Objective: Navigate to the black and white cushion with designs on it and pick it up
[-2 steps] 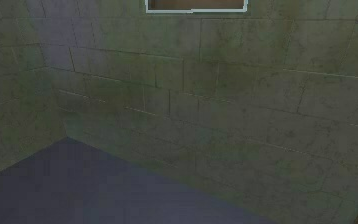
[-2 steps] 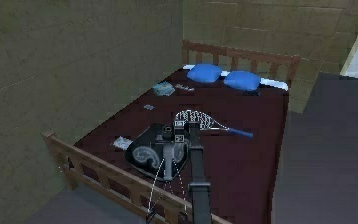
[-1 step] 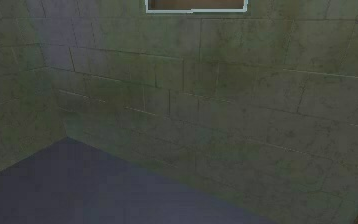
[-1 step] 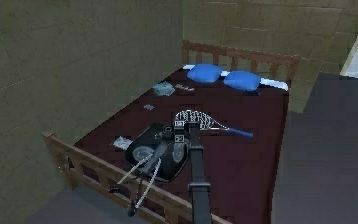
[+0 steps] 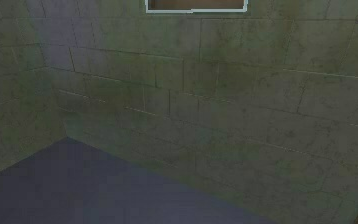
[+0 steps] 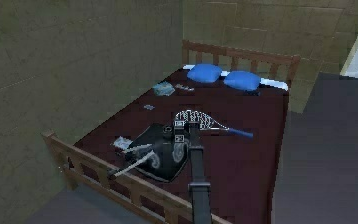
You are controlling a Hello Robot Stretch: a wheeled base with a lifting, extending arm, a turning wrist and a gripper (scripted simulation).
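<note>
Frankly, your biggest risk is lifting the wrong thing. The hand (image 6: 127, 166) sits low over the foot end of the bed (image 6: 249, 165), with the arm (image 6: 199, 185) reaching in across the wooden footboard (image 6: 75, 166). You cannot tell how wide its fingers stand, nor whether it has hold of anything, because clutter lies on the bedspread right at it. The black and white cushion can be made out. It is the dark rounded shape (image 6: 170, 160) at the hand's body, and a white pattern is readable on it.

Watch the tennis racket (image 6: 199, 122). Its strung head lies just beside that shape, so a lift could snag the frame and drag it along, or tip the cushion out of the grip. A small grey thing (image 6: 122, 144) lies near the fingers and could be caught instead. The two blue pillows (image 6: 223, 76) are well away from the hand at the headboard and should not interfere.

Mind the footboard when you retract; a low arm would likely catch on the rail. Ahead, the stone wall (image 5: 187, 90) looks close, so driving forward risks a bump.
</note>
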